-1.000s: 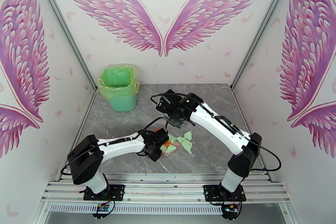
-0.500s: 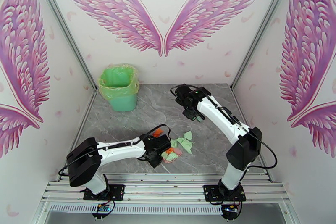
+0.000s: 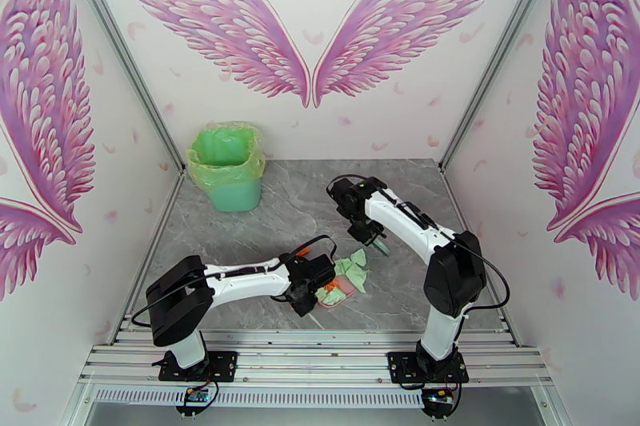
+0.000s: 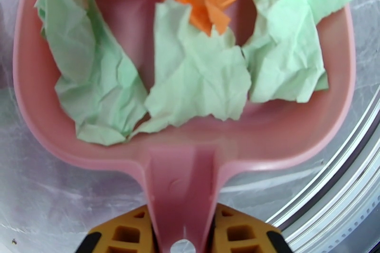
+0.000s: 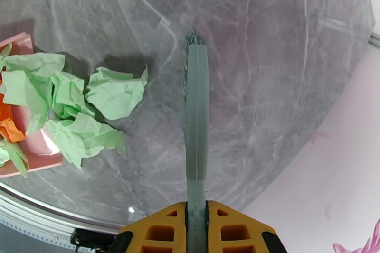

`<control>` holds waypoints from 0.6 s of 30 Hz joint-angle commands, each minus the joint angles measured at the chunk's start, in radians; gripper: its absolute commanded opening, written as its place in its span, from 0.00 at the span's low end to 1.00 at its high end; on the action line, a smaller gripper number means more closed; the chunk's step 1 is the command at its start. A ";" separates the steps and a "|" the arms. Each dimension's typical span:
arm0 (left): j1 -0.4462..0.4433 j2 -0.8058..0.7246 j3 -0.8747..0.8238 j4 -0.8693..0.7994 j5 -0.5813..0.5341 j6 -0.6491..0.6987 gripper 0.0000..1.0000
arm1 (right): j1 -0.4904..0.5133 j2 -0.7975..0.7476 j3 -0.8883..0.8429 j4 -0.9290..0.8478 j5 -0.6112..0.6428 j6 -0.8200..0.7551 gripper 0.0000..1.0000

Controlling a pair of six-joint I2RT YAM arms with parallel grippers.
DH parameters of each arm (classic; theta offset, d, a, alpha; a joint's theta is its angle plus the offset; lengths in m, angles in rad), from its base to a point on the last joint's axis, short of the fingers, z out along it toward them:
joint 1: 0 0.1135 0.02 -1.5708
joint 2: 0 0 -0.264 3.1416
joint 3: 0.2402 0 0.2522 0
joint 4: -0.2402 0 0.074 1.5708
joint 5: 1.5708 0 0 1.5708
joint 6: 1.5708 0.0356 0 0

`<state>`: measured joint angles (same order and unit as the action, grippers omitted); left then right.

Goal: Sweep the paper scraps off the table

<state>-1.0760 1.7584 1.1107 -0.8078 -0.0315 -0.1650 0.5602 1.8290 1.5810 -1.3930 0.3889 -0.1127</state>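
My left gripper (image 4: 178, 237) is shut on the handle of a pink dustpan (image 4: 183, 178). Mint green and orange paper scraps (image 4: 197, 83) lie in its pan. In the top view the left gripper (image 3: 314, 280) holds the dustpan (image 3: 340, 297) low on the table (image 3: 240, 232), near the front middle. More green paper scraps (image 5: 116, 95) lie on the marble just beyond the dustpan's (image 5: 31, 154) mouth. My right gripper (image 5: 196, 232) is shut on a teal hand brush (image 5: 196, 121), bristles pointing away over bare marble right of the scraps. The top view shows the right gripper (image 3: 368, 228) just behind the pile (image 3: 353, 266).
A green bin lined with a yellow-green bag (image 3: 226, 168) stands at the table's far left corner. Silver rails (image 3: 320, 356) run along the near edge, close in front of the dustpan. Winged walls close off the back and both sides.
The right arm swung with the brush from above the pile to the right, then came down close behind the scraps. The left arm slid the dustpan to the right under the pile.
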 commanded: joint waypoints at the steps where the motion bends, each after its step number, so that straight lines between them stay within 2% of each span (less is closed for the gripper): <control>1: -0.005 0.040 0.030 0.021 0.005 0.022 0.00 | 0.037 -0.031 -0.036 -0.014 -0.027 0.064 0.00; 10: -0.005 0.074 0.070 0.028 0.005 0.031 0.00 | 0.143 -0.031 -0.071 -0.020 -0.098 0.173 0.00; 18: -0.007 0.093 0.079 0.043 0.016 0.035 0.00 | 0.192 -0.062 -0.027 -0.001 -0.163 0.206 0.00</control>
<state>-1.0763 1.8133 1.1721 -0.7925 -0.0303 -0.1440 0.7326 1.7943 1.5265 -1.3998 0.3058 0.0624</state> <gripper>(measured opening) 0.267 0.140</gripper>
